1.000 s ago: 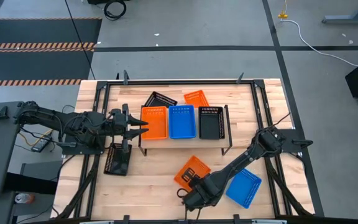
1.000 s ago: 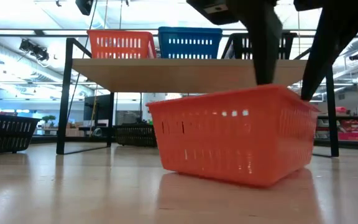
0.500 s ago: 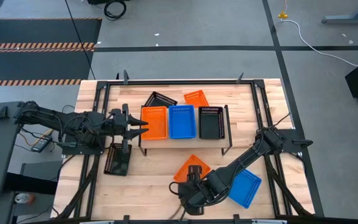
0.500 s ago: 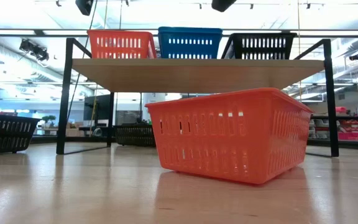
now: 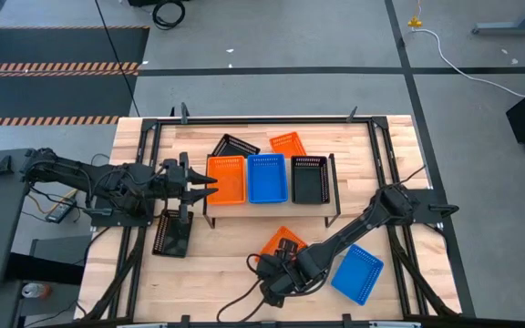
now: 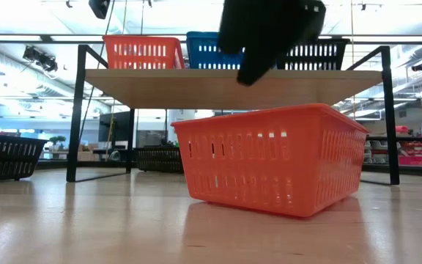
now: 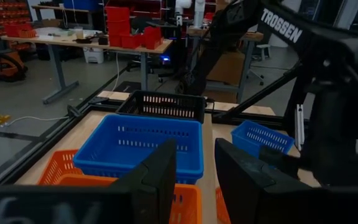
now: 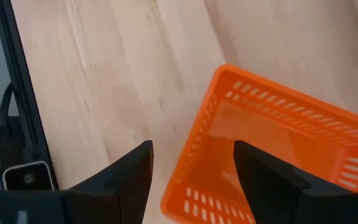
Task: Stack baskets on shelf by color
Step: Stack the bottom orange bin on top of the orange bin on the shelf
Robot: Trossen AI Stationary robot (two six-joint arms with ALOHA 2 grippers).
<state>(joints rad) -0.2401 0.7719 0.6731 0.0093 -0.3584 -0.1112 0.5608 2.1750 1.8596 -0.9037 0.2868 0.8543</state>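
An orange basket (image 5: 281, 243) sits flat on its base on the table in front of the shelf (image 5: 331, 187); the low view shows the basket (image 6: 269, 165) close up. My right gripper (image 5: 272, 271) hovers open above the basket's near-left corner (image 8: 191, 186), fingers apart and clear of it (image 6: 255, 73). On the shelf stand an orange basket (image 5: 227, 179), a blue basket (image 5: 267, 177) and a black basket (image 5: 309, 179). My left gripper (image 5: 203, 185) waits open at the shelf's left end, over the orange basket there (image 7: 207, 168).
A blue basket (image 5: 357, 273) lies on the table under my right arm, a black one (image 5: 171, 232) near the left arm. Behind the shelf lie a black basket (image 5: 233, 144) and an orange one (image 5: 287, 142). Black rails (image 5: 144, 264) run along the table's sides.
My right gripper has risen off the near rim of the orange basket on the table and shifted toward the table's left. The basket still sits flat on its base.
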